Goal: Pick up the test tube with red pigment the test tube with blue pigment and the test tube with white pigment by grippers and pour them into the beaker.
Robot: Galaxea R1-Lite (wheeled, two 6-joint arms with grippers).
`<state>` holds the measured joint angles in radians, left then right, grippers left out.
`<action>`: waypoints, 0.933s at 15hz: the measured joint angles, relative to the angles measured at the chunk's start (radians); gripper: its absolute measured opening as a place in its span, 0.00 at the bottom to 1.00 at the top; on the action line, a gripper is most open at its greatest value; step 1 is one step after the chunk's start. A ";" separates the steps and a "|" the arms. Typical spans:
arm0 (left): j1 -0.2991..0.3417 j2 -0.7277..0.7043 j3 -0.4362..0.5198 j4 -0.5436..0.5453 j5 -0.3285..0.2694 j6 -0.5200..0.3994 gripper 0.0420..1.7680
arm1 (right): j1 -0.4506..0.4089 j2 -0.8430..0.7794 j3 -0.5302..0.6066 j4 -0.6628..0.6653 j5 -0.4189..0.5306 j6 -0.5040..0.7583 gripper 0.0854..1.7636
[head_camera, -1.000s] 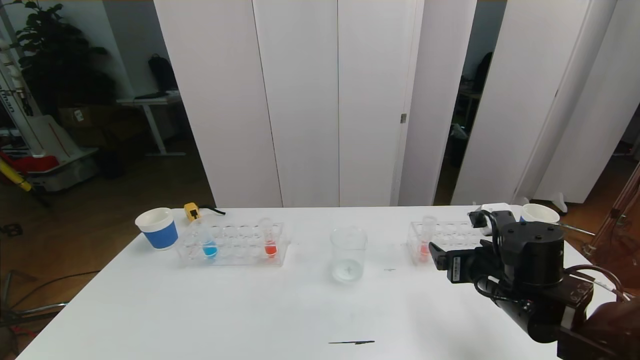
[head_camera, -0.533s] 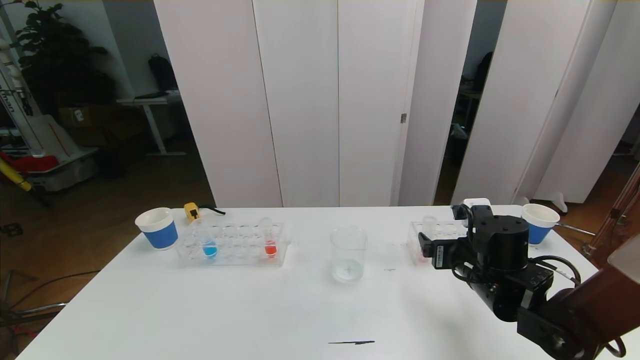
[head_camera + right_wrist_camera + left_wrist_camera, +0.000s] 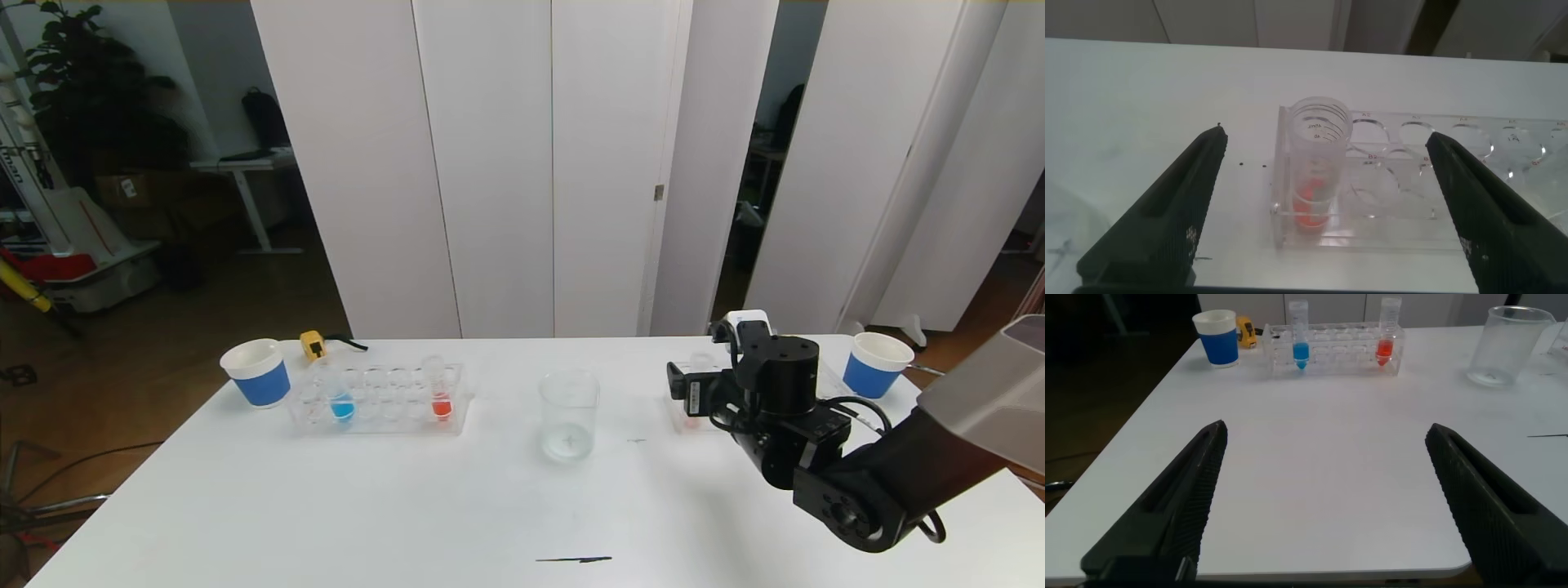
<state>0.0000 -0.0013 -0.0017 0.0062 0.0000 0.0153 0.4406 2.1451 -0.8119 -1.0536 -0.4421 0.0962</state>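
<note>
The right gripper (image 3: 1323, 208), wide open and empty, faces the pinkish-red tube (image 3: 1317, 167) standing in the end slot of its rack (image 3: 1429, 175) on the desk (image 3: 408, 506); closing off-centre could tip both.

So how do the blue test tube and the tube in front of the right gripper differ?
The test tube with blue pigment stands in the rack on the robot's left with a red tube; the pale red tube stands alone at the end of the right rack. The blue one has no gripper near it; the open right gripper faces the pale red one. Both are clear, upright and untouched.
</note>
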 joint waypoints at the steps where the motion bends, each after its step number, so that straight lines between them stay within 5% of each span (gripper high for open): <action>1: 0.000 0.000 0.000 0.000 0.000 0.000 0.98 | 0.000 0.014 -0.013 0.000 0.001 0.000 0.99; 12: 0.000 0.000 0.000 0.000 0.000 0.000 0.98 | -0.003 0.111 -0.115 0.005 0.004 -0.032 0.99; 14: 0.000 0.000 0.000 0.000 0.000 0.000 0.98 | -0.003 0.126 -0.137 0.007 0.006 -0.038 0.87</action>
<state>0.0000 -0.0013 -0.0017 0.0057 0.0000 0.0149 0.4381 2.2706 -0.9491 -1.0468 -0.4362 0.0585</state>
